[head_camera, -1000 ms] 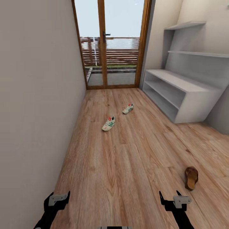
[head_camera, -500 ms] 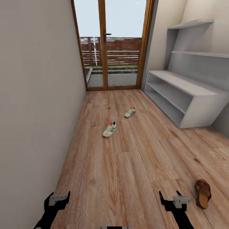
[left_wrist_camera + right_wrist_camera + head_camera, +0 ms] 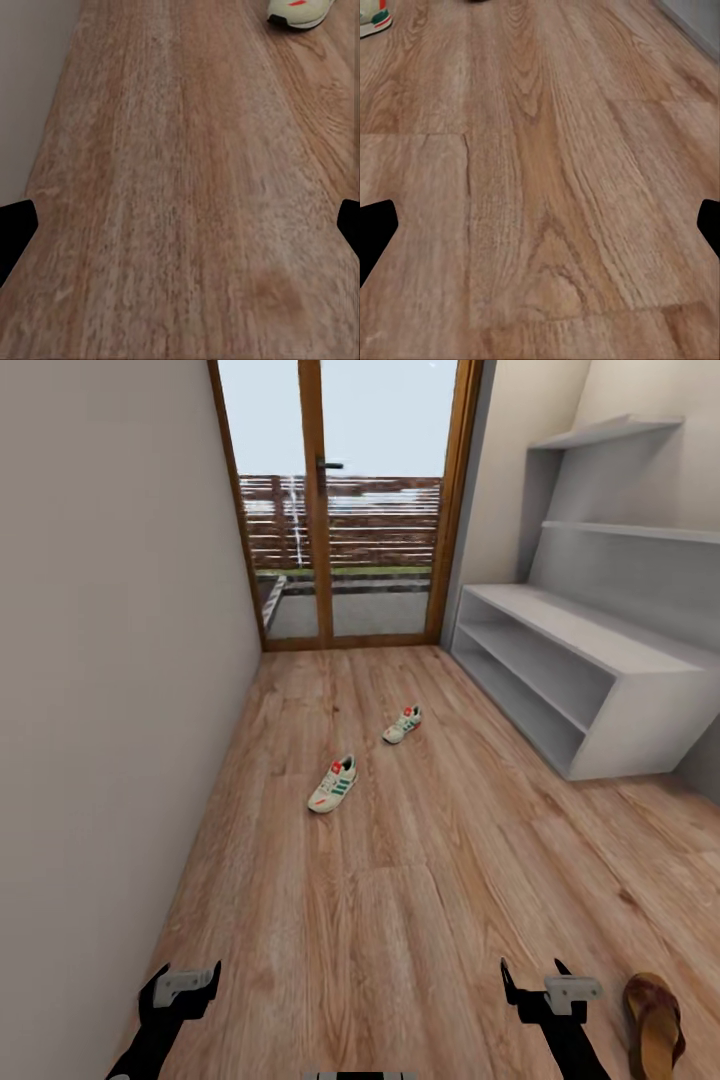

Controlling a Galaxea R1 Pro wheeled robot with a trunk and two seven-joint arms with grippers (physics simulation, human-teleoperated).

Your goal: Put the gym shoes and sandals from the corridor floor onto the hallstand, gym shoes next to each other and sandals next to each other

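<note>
Wood-plank corridor floor [image 3: 420,920] runs to a glass door [image 3: 345,510]. Two gym shoes [image 3: 333,785] [image 3: 402,725] lie mid-floor, apart; the hallstand [image 3: 560,660] stands right. One sandal [image 3: 655,1025] now sits nearer the view's bottom edge, beside the right gripper [image 3: 535,975]. Both it and the left gripper [image 3: 180,978] are spread wide, empty.

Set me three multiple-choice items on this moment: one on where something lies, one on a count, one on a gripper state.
1. Where does the sandal lie?
A. on the rack's top
B. on the floor by the right gripper
C. against the door

2. How many gym shoes lie on the floor?
A. one
B. two
C. four

3. What is the left gripper holding?
A. nothing, open
B. a shoe
C. a sandal

Answers: 1 B, it lies on the floor beside the right gripper. 2 B, near shoe and far shoe. 3 A, bare floor between its fingers.
</note>
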